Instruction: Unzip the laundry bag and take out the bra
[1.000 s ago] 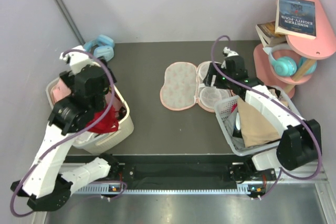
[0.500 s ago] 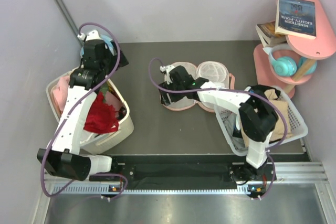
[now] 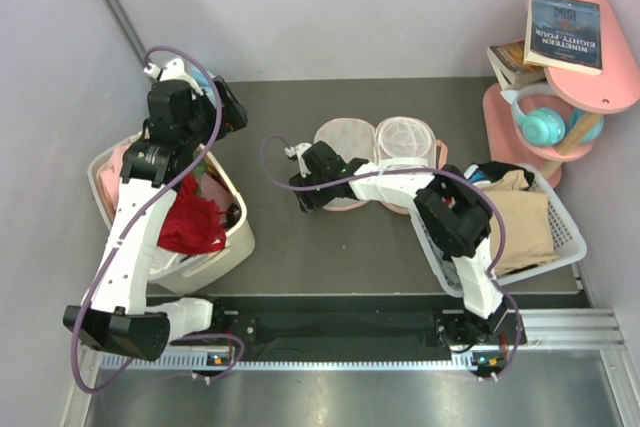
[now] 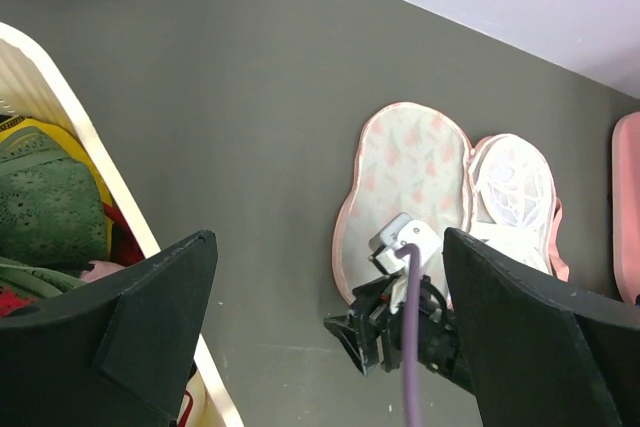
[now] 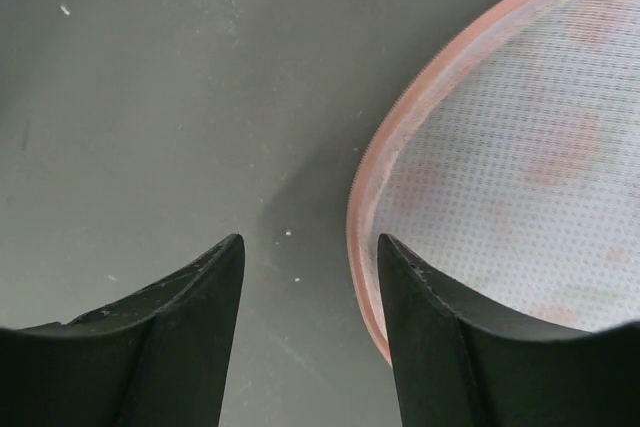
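Top view, laundry bag (image 3: pixel 372 152): lay unzipped in the middle of the table (image 3: pixel 330 242), both lobes spread flat with the pale mesh up; nothing red showed inside.
Top view, bra (image 3: pixel 190 227): a deep red heap, most likely the bra though its cups could not be made out, lay in the white basket (image 3: pixel 243 237) on the left, well apart from the bag.
Top view, left gripper (image 3: pixel 228 112): hung above the far end of that basket, carrying nothing.
Top view, right gripper (image 3: pixel 303 192): sat low at the bag's near-left edge.
Left wrist view, fingers (image 4: pixel 150 332): stood wide apart with nothing between them; below were the opened bag and, just beside its near edge, the right gripper; green cloth (image 4: pixel 45 212) lay in the basket at the left.
Right wrist view, fingers (image 5: pixel 165 337): stood partway apart over bare table, gripping nothing; the pink zip trim (image 5: pixel 368 187) ran just beside the right-hand finger.
Done: unzipping and, by the look of it, removal.
Left: little, if anything.
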You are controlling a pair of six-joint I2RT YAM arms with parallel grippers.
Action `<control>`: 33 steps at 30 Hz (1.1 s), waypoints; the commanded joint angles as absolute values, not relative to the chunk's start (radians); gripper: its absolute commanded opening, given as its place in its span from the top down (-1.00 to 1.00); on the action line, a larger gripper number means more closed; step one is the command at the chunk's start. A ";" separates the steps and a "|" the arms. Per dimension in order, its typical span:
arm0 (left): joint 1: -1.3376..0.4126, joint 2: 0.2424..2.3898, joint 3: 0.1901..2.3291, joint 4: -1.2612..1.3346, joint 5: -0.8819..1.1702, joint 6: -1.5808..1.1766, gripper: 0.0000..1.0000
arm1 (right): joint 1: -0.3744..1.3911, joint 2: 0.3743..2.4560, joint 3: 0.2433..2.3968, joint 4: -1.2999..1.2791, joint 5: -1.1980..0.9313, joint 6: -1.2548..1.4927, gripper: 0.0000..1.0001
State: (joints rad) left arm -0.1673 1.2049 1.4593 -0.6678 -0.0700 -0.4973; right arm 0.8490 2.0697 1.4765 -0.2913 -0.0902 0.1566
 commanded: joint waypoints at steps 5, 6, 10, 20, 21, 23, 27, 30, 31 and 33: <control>-0.163 1.207 1.476 -0.672 -0.041 -0.482 -0.98 | 0.874 2.131 1.549 -0.253 -0.023 0.121 -0.04; -0.163 1.207 1.476 -0.673 -0.040 -0.482 -0.98 | 0.874 2.134 1.551 -0.255 -0.023 0.121 -0.03; -0.156 1.210 1.479 -0.675 -0.043 -0.472 -0.98 | 0.874 2.160 1.566 -0.268 -0.031 0.123 0.29; -0.141 1.219 1.476 -0.667 -0.043 -0.460 -0.98 | 0.874 2.246 1.700 -0.307 -0.127 0.118 1.00; -0.140 1.220 1.477 -0.667 -0.043 -0.460 -0.98 | 0.876 2.250 1.713 -0.305 -0.141 0.118 1.00; -0.138 1.221 1.474 -0.664 -0.041 -0.459 -0.98 | 0.874 2.270 1.758 -0.301 -0.182 0.117 1.00; -0.133 1.227 1.476 -0.663 -0.038 -0.454 -0.98 | 0.874 2.293 1.825 -0.290 -0.254 0.121 1.00; -0.129 1.233 1.477 -0.660 -0.034 -0.451 -0.98 | 0.877 2.280 1.836 -0.282 -0.302 0.123 1.00; -0.129 1.235 1.477 -0.657 -0.032 -0.451 -0.98 | 0.877 2.269 1.836 -0.278 -0.302 0.123 1.00; -0.127 1.241 1.477 -0.653 -0.031 -0.449 -0.98 | 0.879 2.234 1.841 -0.270 -0.302 0.121 1.00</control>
